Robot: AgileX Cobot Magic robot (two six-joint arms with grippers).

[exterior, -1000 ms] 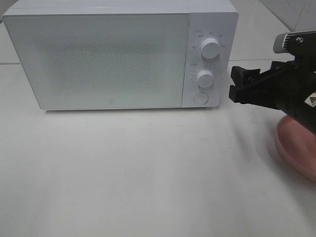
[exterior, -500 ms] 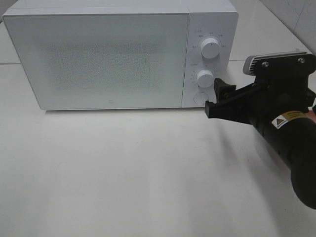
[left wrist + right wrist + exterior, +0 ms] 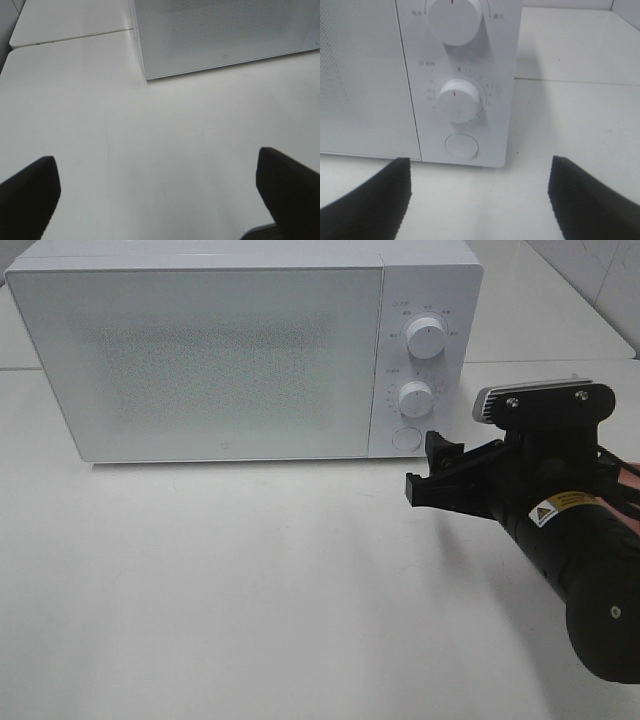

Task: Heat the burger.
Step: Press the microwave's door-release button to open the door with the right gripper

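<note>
The burger appeared in none of my three views, so I could not tell where it lay or which way it pointed. A white box-shaped microwave oven (image 3: 200,350) stood at the back of the white tabletop (image 3: 250,590), its door closed. My black right tool (image 3: 428,468), jaws spread wide and empty, faced the oven's control panel, close to its round white button (image 3: 405,437). Above the button sat a lower white dial (image 3: 416,398) and an upper white dial (image 3: 427,340). A "0" was readable above the lower dial; the other panel characters were too small to read. A yellow warning-triangle sticker (image 3: 546,511) marked the black right arm. My left tool (image 3: 160,200) hung wide and empty over bare tabletop. Only a sliver of the pink round plate (image 3: 630,480) showed behind the arm. A second earlier the plate had been in plainer view, and the right tool had been out by the right edge, farther from the panel.
</note>
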